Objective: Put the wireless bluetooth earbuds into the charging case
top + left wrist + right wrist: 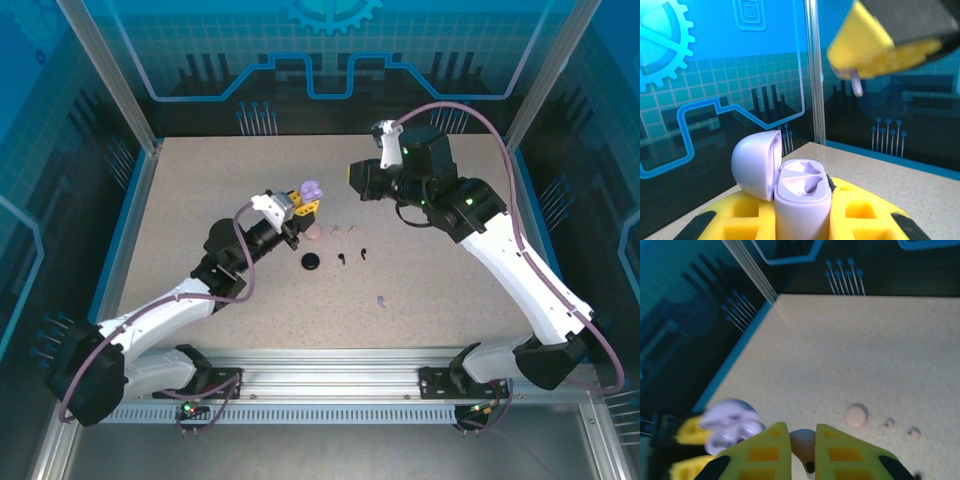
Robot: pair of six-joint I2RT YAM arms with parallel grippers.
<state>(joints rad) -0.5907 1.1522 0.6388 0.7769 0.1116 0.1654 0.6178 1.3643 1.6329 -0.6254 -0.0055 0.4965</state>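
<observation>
My left gripper [303,205] is shut on the lilac charging case [802,200], which it holds upright. The lid [755,165] is swung open and both sockets are bare. My right gripper [802,440] hovers up and to the right of the case, apart from it. It is shut on a lilac earbud [803,445], whose stem [856,87] pokes out below the yellow fingers [865,47]. In the top view the right gripper [357,178] is just right of the case [311,190]. Another lilac earbud [382,300] lies on the table nearer the arm bases.
A closed pink case [313,233] lies with two pale pink earbuds [338,228] beside it, below the held case. A black case [311,262] and two black earbuds [342,257] lie nearer the front. Blue walls and metal posts ring the table.
</observation>
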